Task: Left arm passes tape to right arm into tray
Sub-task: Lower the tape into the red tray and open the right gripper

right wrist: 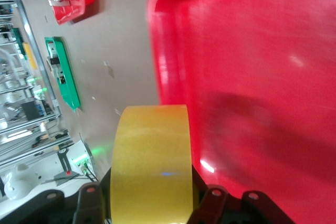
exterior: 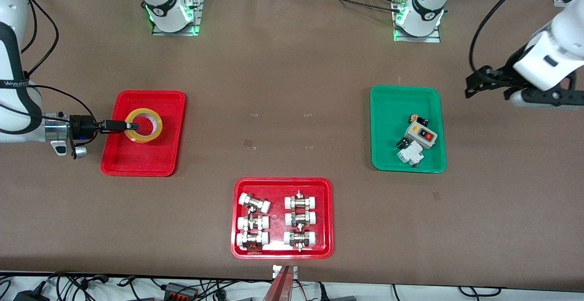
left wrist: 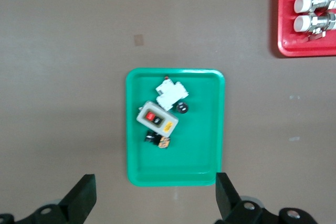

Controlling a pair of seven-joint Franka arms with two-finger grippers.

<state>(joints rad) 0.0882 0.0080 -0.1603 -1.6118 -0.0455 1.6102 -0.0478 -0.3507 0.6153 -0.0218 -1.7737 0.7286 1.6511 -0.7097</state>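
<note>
Tape (exterior: pixel 144 125) pinched by right tool (exterior: pixel 124 126) over tray (exterior: pixel 137 157); left tool (exterior: pixel 486 84) spread beside green tray (exterior: pixel 388 155).

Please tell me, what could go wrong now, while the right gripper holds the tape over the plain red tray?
1. The right gripper is shut on the tape at one edge only, above the plain red tray. If released from here, the roll might land on edge and roll over the low rim.
2. In the right wrist view the tape covers much of the picture, so the drop spot is hard to judge.
The left gripper waits open, beside the green tray.
</note>
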